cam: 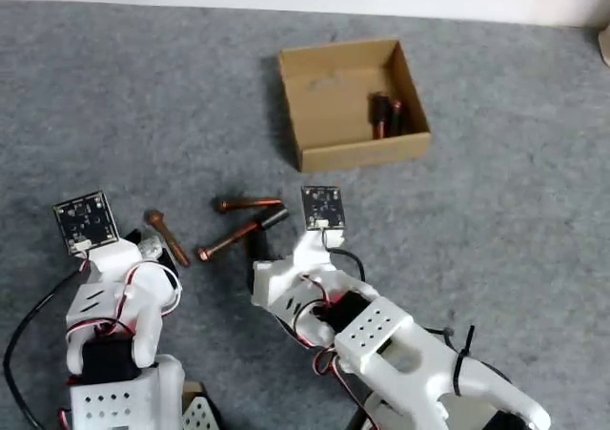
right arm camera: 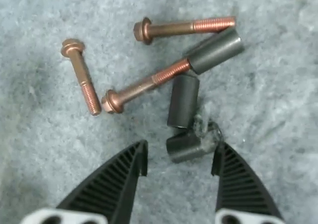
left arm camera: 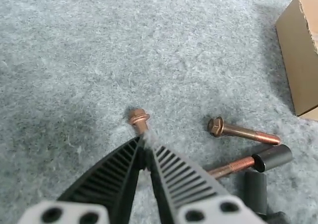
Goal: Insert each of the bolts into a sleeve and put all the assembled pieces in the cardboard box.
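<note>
Hovering with left gripper (left arm camera: pixel 145 142) jaws shut just over a bolt (left arm camera: pixel 138 118) to the left of the others, shank in line with them. Straddling a loose sleeve (right arm camera: pixel 186 148) with right gripper (right arm camera: pixel 180 145) jaws part open, nearer this arm, likely the next pick.

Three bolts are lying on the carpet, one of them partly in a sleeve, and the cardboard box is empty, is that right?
Not quite. The cardboard box is not empty: the high view shows dark and copper pieces lying by its right wall. The rest holds: three bolts lie on the carpet, one of them partly in a sleeve.
</note>
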